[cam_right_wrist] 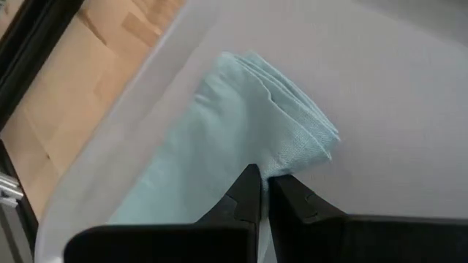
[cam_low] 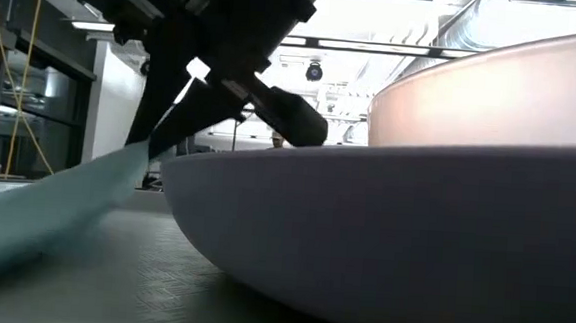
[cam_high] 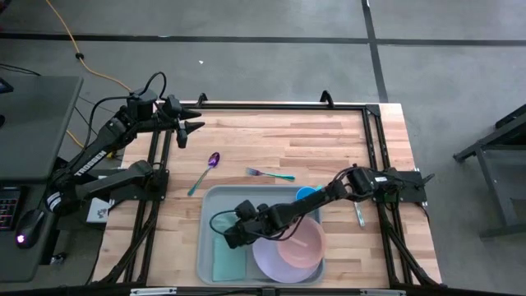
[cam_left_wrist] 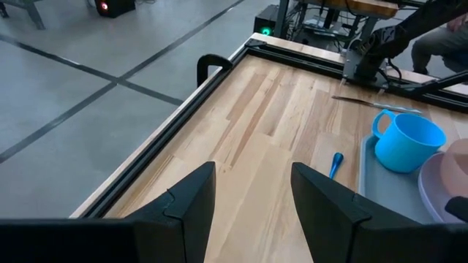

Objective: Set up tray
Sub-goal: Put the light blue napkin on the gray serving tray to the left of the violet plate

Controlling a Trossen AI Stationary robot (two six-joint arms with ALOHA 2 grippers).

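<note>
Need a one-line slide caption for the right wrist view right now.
Right gripper shut on the edge of the folded teal cloth, which lies in the grey-blue plastic tray near its rim.

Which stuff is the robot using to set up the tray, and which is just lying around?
For the job:
tray
teal cloth, pinched by the right pincer
pink bowl
blue cup

Lying about:
purple spoon
fork
knife
left pincer, open, waiting at the far edge
</note>
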